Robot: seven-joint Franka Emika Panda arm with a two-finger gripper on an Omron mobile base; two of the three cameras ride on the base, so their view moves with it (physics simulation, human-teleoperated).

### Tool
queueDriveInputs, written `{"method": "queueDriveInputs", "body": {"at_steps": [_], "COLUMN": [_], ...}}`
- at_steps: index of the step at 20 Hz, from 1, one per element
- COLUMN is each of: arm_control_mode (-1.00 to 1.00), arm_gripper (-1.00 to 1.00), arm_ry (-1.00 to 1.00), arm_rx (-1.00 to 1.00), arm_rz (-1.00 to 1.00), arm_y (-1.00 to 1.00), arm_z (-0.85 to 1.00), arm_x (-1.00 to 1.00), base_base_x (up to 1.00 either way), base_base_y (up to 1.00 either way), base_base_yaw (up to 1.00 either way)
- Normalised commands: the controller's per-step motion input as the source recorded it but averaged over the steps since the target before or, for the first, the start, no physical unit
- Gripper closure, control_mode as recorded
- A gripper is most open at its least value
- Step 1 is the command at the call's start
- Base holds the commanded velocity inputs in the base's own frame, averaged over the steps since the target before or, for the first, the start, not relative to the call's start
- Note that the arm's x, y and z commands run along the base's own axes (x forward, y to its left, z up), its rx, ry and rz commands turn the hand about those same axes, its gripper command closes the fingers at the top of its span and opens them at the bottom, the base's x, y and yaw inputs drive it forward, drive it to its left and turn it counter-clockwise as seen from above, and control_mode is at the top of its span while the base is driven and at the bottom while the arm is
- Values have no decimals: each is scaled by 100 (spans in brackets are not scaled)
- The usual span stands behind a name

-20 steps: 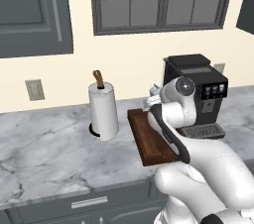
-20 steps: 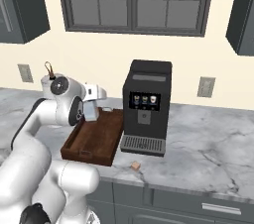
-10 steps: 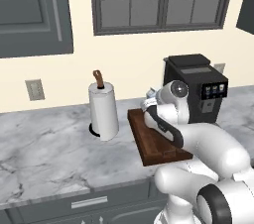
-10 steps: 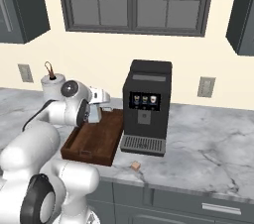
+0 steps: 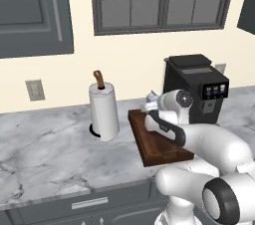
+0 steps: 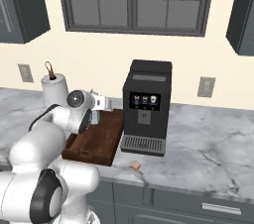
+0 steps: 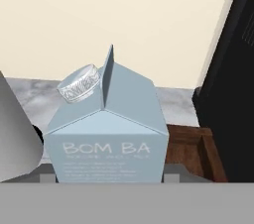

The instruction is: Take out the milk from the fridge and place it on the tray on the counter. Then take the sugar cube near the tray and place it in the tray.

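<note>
The gripper (image 7: 109,181) is holding the milk (image 7: 106,134) — jaws part open at carton width, one finger (image 7: 176,171) showing at each lower side of the carton. The milk is hanging upright over the far end of the tray (image 6: 99,141) on the counter (image 6: 208,148), between the paper towel roll (image 5: 103,112) and the coffee machine (image 6: 146,106). The sugar cube (image 6: 135,166) is lying on the marble just beside the tray — near the counter's front edge.

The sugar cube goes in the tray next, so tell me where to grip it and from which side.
Grip the sugar cube by two opposite flat faces, coming straight down from above. It sits low on the counter just before the coffee machine, so a sideways approach would likely foul machine or worktop.
</note>
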Motion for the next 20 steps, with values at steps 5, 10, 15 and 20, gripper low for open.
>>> {"method": "queueDriveInputs", "body": {"at_steps": [5, 10, 15, 20], "arm_control_mode": [-100, -100, -100, -100], "arm_gripper": [100, 100, 100, 100], "arm_ry": [0, 2, -1, -1], "arm_rx": [0, 0, 0, 0], "arm_rz": [-2, -1, 0, 0], "arm_y": [19, 11, 3, 0], "arm_z": [0, -1, -10, -22], "arm_x": [22, 22, 14, 1], "base_base_x": [0, 0, 0, 0], "base_base_y": [0, 0, 0, 0], "base_base_yaw": [0, 0, 0, 0]}}
